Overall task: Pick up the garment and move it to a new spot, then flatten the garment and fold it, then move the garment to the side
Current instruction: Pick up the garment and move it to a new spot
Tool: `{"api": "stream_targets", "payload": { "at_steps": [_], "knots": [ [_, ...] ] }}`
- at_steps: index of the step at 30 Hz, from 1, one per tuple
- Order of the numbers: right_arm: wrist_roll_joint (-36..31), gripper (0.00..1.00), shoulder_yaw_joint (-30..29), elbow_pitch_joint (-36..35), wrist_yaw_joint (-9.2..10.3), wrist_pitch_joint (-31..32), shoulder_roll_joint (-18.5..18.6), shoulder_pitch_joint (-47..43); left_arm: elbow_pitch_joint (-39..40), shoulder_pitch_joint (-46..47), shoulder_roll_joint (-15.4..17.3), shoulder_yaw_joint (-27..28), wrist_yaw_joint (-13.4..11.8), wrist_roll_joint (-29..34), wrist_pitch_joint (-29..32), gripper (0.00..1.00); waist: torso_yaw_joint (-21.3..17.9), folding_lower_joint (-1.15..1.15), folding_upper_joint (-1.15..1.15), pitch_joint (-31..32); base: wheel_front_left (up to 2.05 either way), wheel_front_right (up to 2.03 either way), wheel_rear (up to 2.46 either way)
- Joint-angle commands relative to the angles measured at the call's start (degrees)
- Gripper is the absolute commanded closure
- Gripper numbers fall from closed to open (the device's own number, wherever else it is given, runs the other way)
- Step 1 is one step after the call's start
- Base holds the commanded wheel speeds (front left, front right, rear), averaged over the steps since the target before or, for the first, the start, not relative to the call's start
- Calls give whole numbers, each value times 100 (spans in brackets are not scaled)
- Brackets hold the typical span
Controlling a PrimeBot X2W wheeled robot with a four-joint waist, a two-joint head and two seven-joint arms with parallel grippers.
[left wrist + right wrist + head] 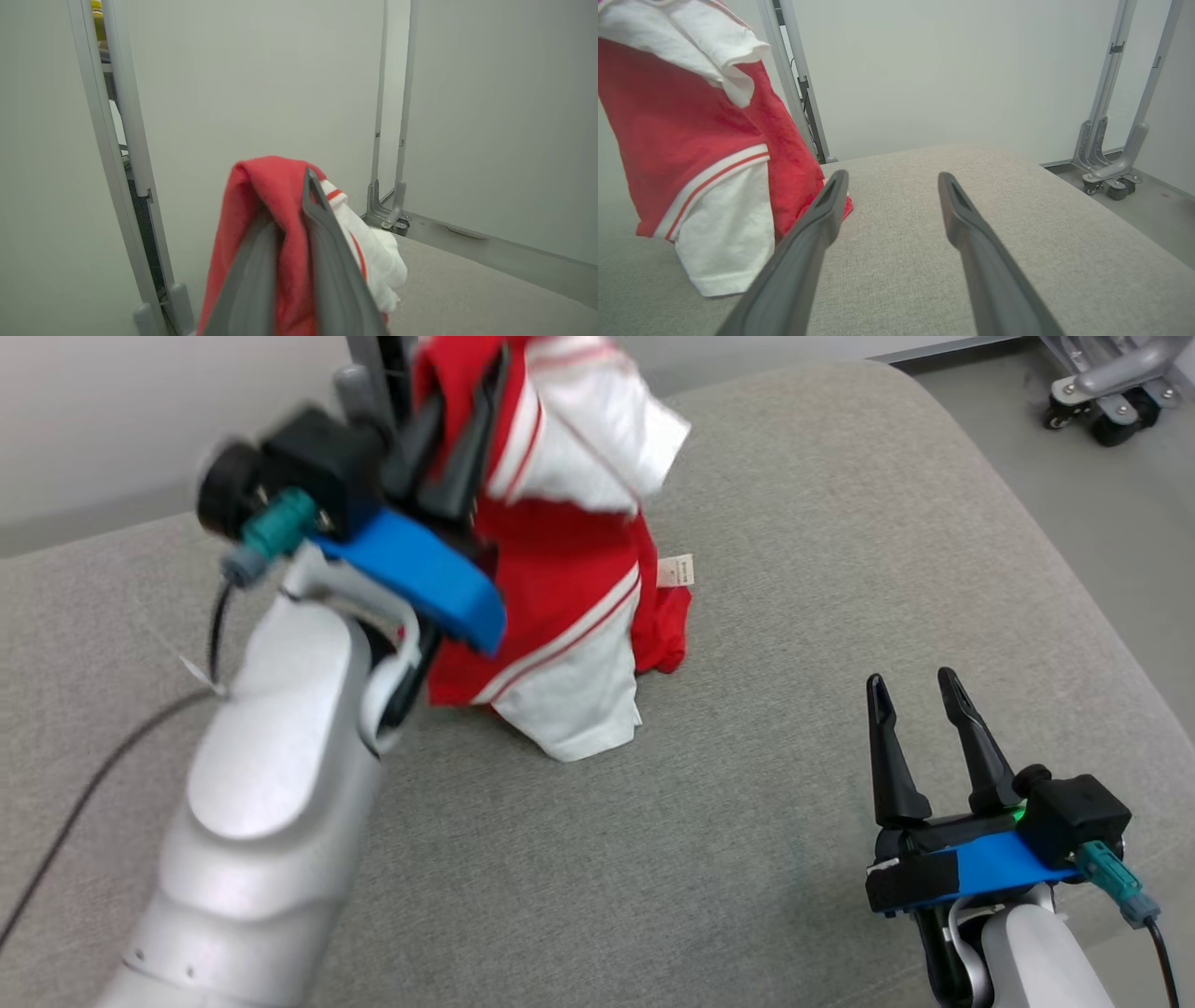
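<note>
Grey fabric cushion (pixel 794 616): it took up most of the space in front of the robot, and the garment was the only thing on it.
Right gripper (pixel 912 679): nearest to me, low over the near right of the cushion. Its two dark fingers were spread wide with nothing between them, pointing away toward the far edge, well apart from the cloth.
Left gripper (pixel 288 210): raised over the far left of the cushion, its fingers drawn narrow and pinching a bunched red fold at the top of the garment.
Red-and-white jersey (pixel 560 588): it hung from the left gripper, gathered at the top and loose below. Its lower white panel and a red corner touched the cushion, so it was not fully lifted clear. A small white care tag (pixel 676 571) showed at its right edge.
Long axis: roughly upright, from the pinched end high up to the trailing hem on the cushion. I couldn't tell which end was the collar.
Progress: the pick-up looked done and the carry to a new spot seemed to be under way. Laying it flat, folding it and shifting it aside all looked left to do.
Beyond: pale wall panels (pixel 261 84) stood behind the cushion, with grey metal uprights (pixel 397 140) and a castored stand base (pixel 1111 401) on the floor.
</note>
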State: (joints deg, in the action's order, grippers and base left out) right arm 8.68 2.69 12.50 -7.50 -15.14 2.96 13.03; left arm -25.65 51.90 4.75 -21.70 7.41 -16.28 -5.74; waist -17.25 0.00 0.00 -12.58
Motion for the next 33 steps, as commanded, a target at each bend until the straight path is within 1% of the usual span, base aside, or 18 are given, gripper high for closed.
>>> {"api": "stream_targets", "payload": {
  "at_steps": [1, 11, 17, 18, 19, 25, 30, 33],
  "knots": [
    [-5, 0, 3, -19, 2, -2, -14, 28, -78, -196, -9, -37, 2, -51, -64, 100, 86, 0, 0, -35, 0, 0, 0],
    [-163, 0, -21, 0, 2, -2, -11, 13, -892, -1802, -148, -559, -83, -406, -473, 100, 516, 0, 0, -48, 0, 0, 0],
    [-199, 0, -73, 20, 2, -2, -11, -17, -1193, -2286, -170, -822, -130, -561, -618, 100, 690, 0, 0, -27, 0, 0, 0],
    [-211, 0, -83, 27, 2, -2, -11, -25, -1210, -2300, -169, -844, -138, -595, -647, 90, 723, 0, 0, -16, 0, 0, 0],
    [-215, 0, -89, 36, 2, -2, -12, -28, -1215, -2294, -170, -862, -162, -615, -685, 0, 758, 0, 0, 3, 0, 0, 0],
    [-267, 0, -122, 86, 2, -2, -11, -133, -1081, -2252, -147, -778, -323, -642, -880, 0, 1016, 0, 0, 193, 0, 0, 0],
    [-302, 0, -144, 83, 2, -2, -11, -205, -712, -2462, 83, -474, -488, -591, -950, 0, 1255, 0, 0, 377, 0, 0, 0],
    [-336, 0, -153, 66, 2, -3, -10, -265, -247, -2615, 243, -134, -611, -512, -948, 0, 1389, 0, 0, 479, 0, 0, 0]
  ]
}}
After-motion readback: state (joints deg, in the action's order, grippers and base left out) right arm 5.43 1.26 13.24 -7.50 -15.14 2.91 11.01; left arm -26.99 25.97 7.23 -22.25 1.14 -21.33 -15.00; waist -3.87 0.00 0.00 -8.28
